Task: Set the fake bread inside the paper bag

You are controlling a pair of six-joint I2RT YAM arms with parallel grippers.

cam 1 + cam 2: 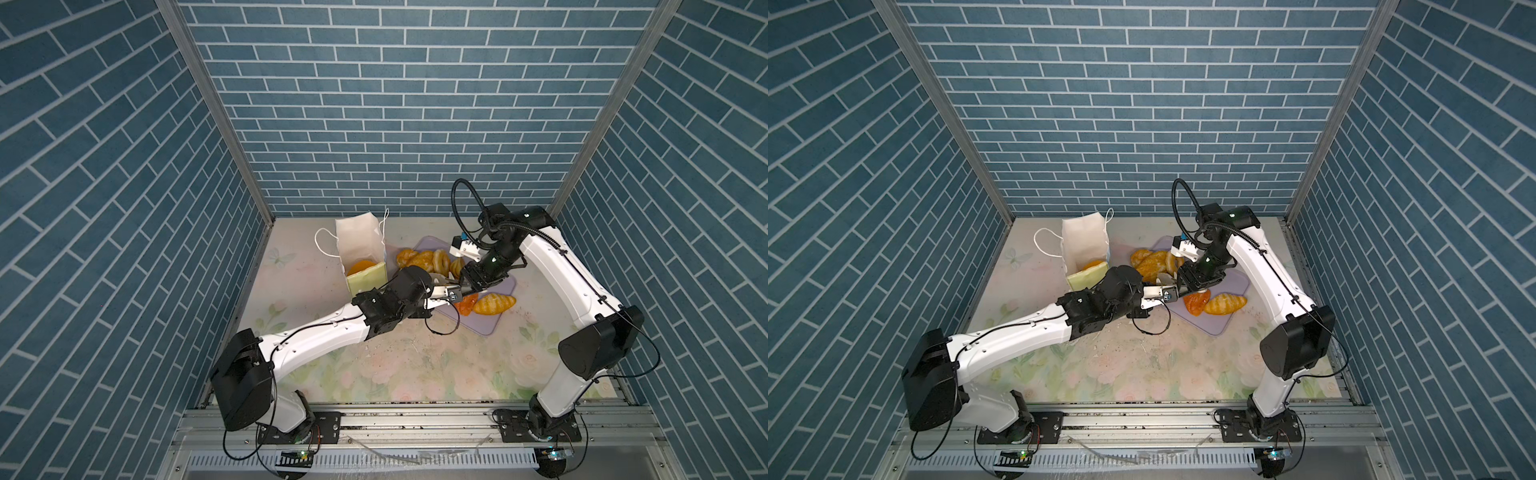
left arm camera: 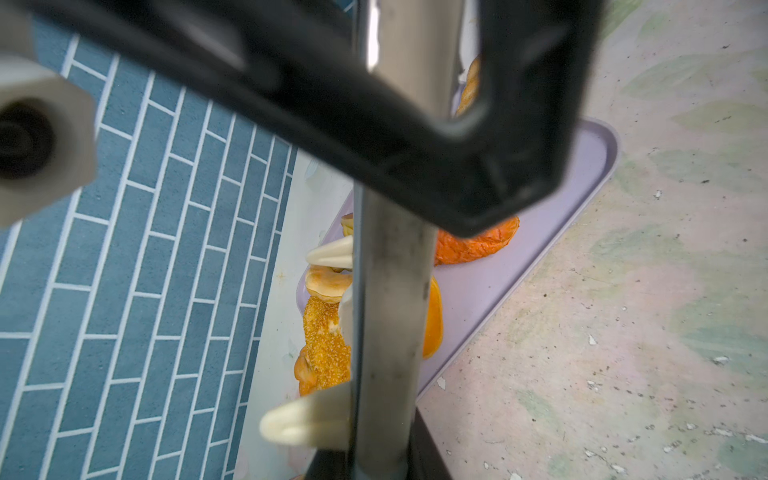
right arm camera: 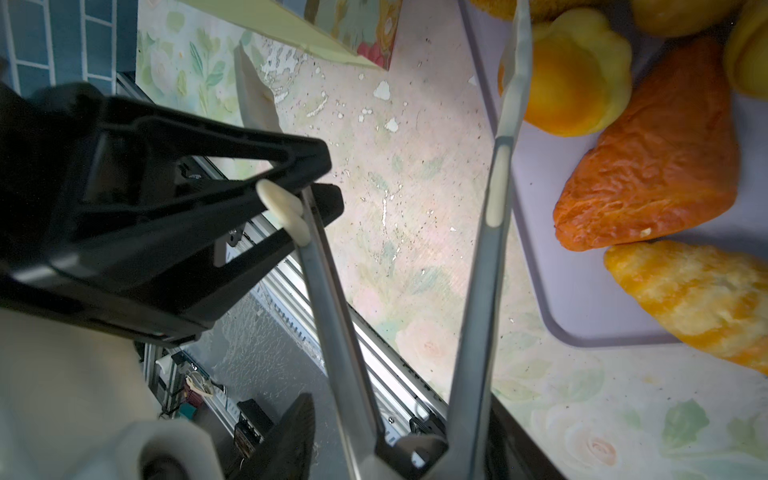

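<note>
Steel with pale silicone tips: those are the tongs I have slung between both arms, spread in a V and holding nothing. My left gripper is pinched onto one blade partway along. I read that as steadying the tongs so the right gripper can take the hinge end. Its fingers sit around that end, but they are not clamped yet. The handover hangs at the edge of the lavender tray, which makes sense, since most of the fake bread lies there. I can see a wrinkled deep-orange croissant against a paler striped croissant, a smooth scalloped tart shell and a seeded loaf. Some look glossy and rounded, so I'd expect them to slip between smooth tips. The paper bag stands upright just left of the tray, its mouth open and white inside, with one orange piece already at its bottom.
</note>
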